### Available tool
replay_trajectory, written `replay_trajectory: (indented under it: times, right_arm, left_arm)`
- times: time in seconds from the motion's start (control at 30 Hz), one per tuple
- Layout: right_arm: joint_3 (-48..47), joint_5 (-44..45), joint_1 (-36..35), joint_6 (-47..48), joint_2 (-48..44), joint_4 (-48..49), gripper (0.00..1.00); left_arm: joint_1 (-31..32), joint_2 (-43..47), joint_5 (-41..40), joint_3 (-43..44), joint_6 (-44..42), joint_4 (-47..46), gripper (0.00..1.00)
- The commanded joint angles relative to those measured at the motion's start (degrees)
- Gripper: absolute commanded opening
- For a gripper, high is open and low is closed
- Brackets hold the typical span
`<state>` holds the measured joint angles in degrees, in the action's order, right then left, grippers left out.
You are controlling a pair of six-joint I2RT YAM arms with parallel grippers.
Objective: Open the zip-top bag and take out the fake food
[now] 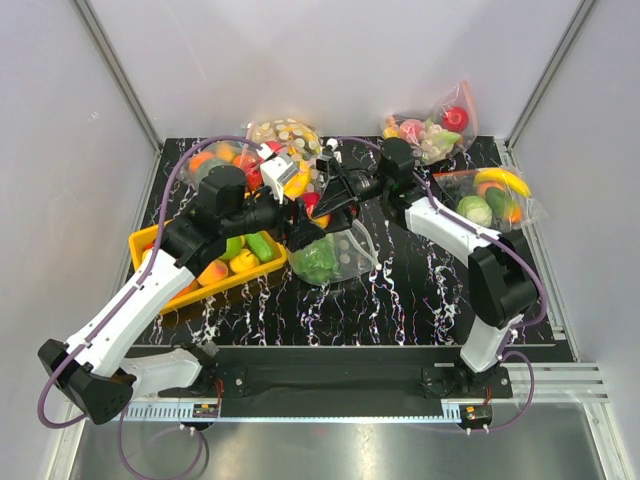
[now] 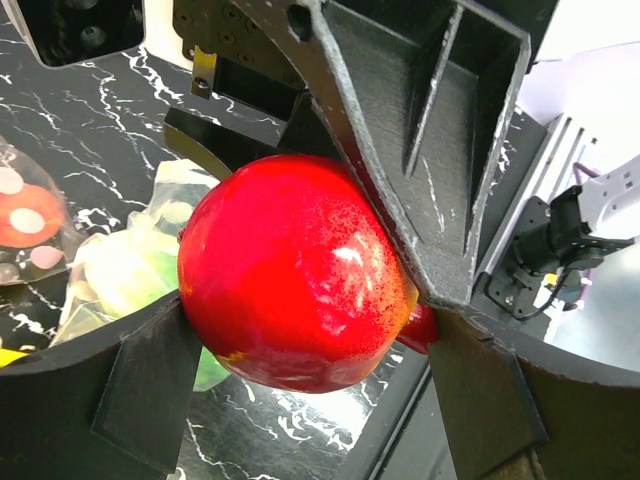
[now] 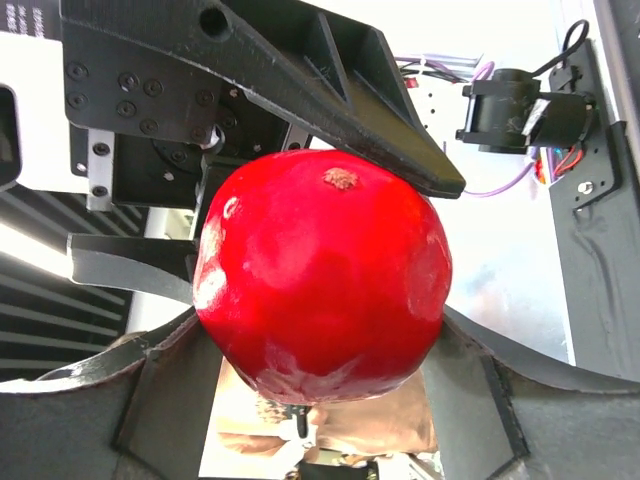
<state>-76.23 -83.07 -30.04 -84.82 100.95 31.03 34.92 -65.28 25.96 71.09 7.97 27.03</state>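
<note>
Step in hand: extraction. Red fruit (image 2: 295, 275) out of zip-top bag (image 1: 355, 250), held mid-air over worktop centre. L gripper (image 2: 310, 370) and R gripper (image 3: 325, 380) both clamped on it. Lettuce (image 1: 320, 262) in bag, just near of the grippers. Next: release one gripper, set fruit down, prob. in yellow tray (image 1: 150, 245) at left.

Glossy red fruit (image 2: 295, 275), black tabletop (image 1: 420, 290) — white marbled veins, yellow tray (image 1: 143, 243), leafy green lettuce (image 1: 318, 262)

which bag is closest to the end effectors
The polka-dot bag holding green lettuce at table centre; the other bags lie further off along the back and right edges.
</note>
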Motion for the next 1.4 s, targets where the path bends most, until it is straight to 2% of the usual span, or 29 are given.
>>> replay_trajectory:
  times: [0.0,0.1,0.2,0.47,0.63,0.77,0.93,1.07,1.17,1.2,1.27,1.3,1.37]
  right_arm:
    - [-0.68,3.70,-0.81,-14.41,0.92,16.17,0.79]
    - [-1.29,3.88,-0.72,-13.19,0.92,15.30,0.87]
    - [-2.08,3.88,-0.81,-9.69,0.57,11.62,0.87]
    - [-4.98,6.15,-0.19,8.84,-1.62,-10.96,0.87]
    - [-7.35,9.32,3.22,20.55,-3.56,-26.86,0.89]
    - [-8.41,10.12,5.60,24.07,-4.35,-29.79,0.90]
    - [-9.20,11.96,7.01,30.75,-4.62,-38.67,0.91]
    - [-8.94,14.76,10.35,35.57,-6.11,-42.52,0.92]
    - [-11.73,18.19,12.55,44.10,-6.55,-52.09,0.92]
    - [-13.06,19.68,12.99,47.17,-6.46,-59.60,0.92]
    - [-17.44,25.37,13.08,56.28,-6.03,-67.46,0.92]
    - [-18.34,26.72,12.99,58.34,-6.02,-72.11,0.92]
    - [-19.13,29.88,13.34,61.25,-6.55,-74.35,0.92]
  left_arm:
    - [2.00,-0.38,2.26,-0.87,-3.22,-1.63,0.00]
    - [2.08,-0.64,1.99,-0.78,-3.66,-1.19,0.00]
    - [2.09,-1.08,1.82,-0.78,-3.75,-1.36,0.00]
    - [2.00,-1.17,-0.55,-0.87,-3.48,-1.71,0.00]
    - [1.91,-0.55,-0.91,-1.30,-2.26,-2.77,0.00]
    - [2.00,-1.43,-1.26,-1.48,-1.55,-2.68,0.00]
    - [0.51,-1.17,-3.36,-2.18,0.03,-2.51,0.00]
    - [-5.98,0.76,-4.77,-5.69,2.14,-1.55,0.00]
    - [-15.19,2.43,-10.30,-7.72,1.53,1.88,0.00]
    - [-17.32,2.78,-11.53,-8.24,1.44,2.59,0.00]
    - [-21.80,3.75,-13.73,-9.47,1.61,3.65,0.00]
    - [-26.08,4.01,-14.61,-9.83,1.96,4.00,0.00]
    - [-31.72,3.93,-19.61,-10.44,2.93,5.05,0.00]
